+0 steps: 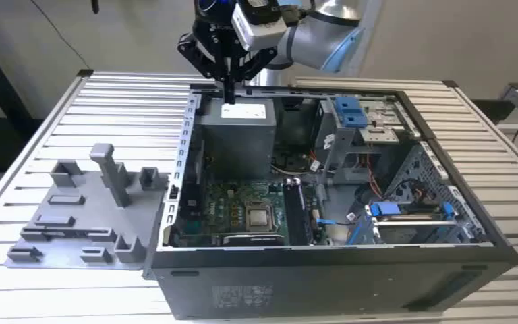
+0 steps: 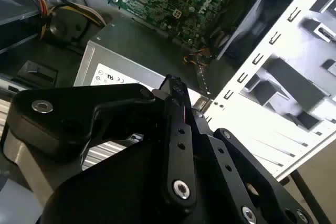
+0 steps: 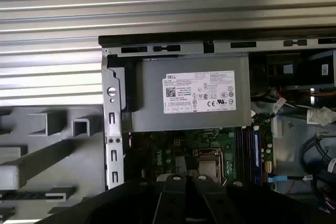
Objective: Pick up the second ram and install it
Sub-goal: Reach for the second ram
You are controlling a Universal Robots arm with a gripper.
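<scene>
At the near side of the exterior view, the second ram (image 1: 295,209) stands in its slot on the motherboard (image 1: 227,206), beside the processor (image 1: 260,217). Farther back, your gripper (image 1: 229,96) hangs above the power supply (image 1: 237,135), fingers pressed together and holding nothing.

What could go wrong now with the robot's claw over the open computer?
1. The claw hangs close over the power supply, right by the case's metal edge. If it goes down carelessly, it might bump either one.
2. The memory slots sit in a narrow spot with loose cables beside them, so the claw could perhaps snag a cable there.
</scene>
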